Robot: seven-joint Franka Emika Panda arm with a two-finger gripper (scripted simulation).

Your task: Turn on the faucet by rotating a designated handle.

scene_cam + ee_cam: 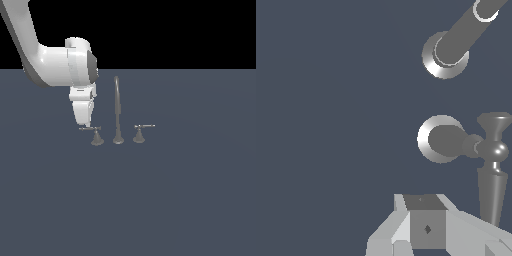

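Handle [90,129] stands at the exterior view's left end of the faucet [118,111] set on the bench [175,200], its thin bar pointing left from a flared base. Tall spout [117,107] rises just to its right; twin handle [143,127] beyond that, bar pointing right. Hand [85,122] hangs tip-down at the bar's free end, seemingly touching. Cannot tell whether its fingers [426,227] are spread or pressed together.

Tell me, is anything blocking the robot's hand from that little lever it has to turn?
Nothing visible does. The hand hangs right over the free end of the handle, with no object between them. The spout and the twin handle stand off to the exterior view's right.
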